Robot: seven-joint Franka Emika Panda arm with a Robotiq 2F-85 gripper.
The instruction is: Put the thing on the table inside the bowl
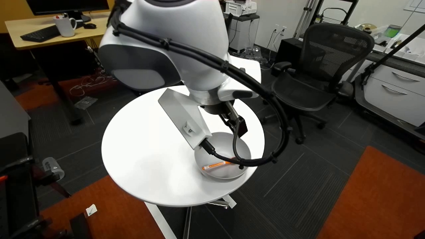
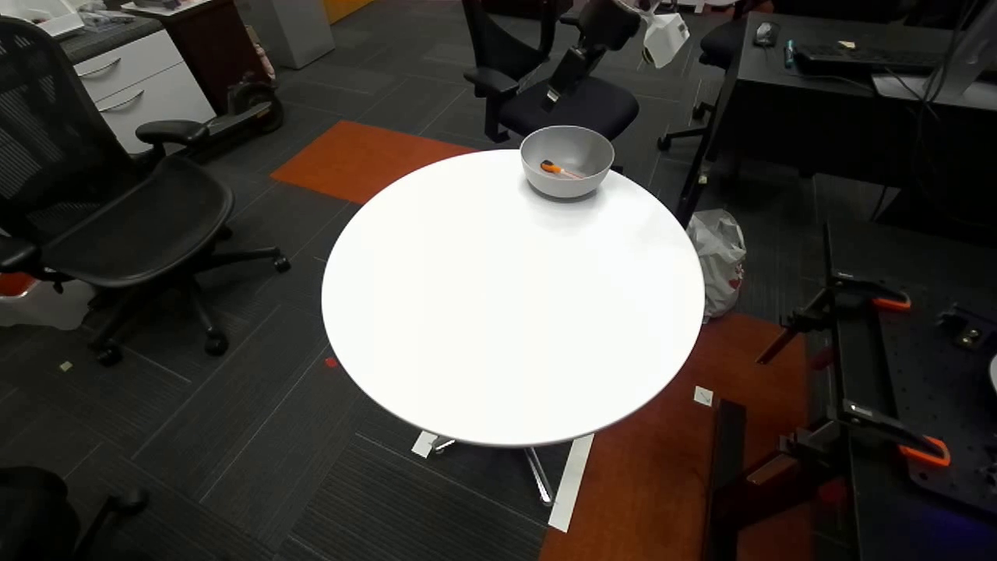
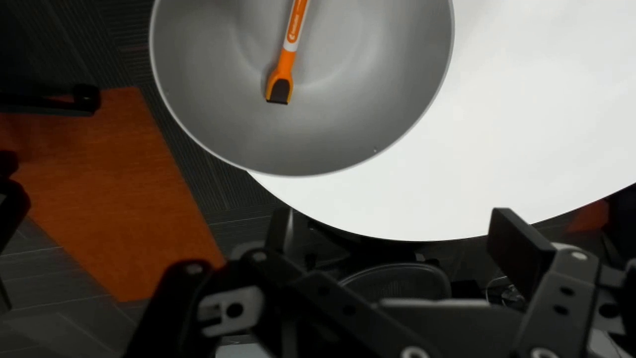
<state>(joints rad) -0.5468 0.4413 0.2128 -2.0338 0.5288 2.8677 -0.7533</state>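
The thing is an orange and white pen-shaped stick with a dark tip; it lies inside the bowl in both exterior views (image 1: 216,165) (image 2: 559,169) and in the wrist view (image 3: 286,58). The grey bowl (image 1: 220,141) stands upright near the edge of the round white table (image 1: 142,146); the bowl (image 2: 567,188) and table (image 2: 506,304) also show in an exterior view. In the wrist view the bowl (image 3: 328,149) is at the top, cut off by the frame. My gripper (image 3: 392,223) is open and empty, apart from the bowl and above it in an exterior view (image 1: 238,126).
A black mesh chair (image 1: 318,66) stands beside the table. A dark office chair (image 2: 568,105) is beyond the bowl. A wooden desk (image 1: 20,26) holds a mug and keyboard. A black bench with orange-tipped clamps (image 2: 896,374) stands at the side.
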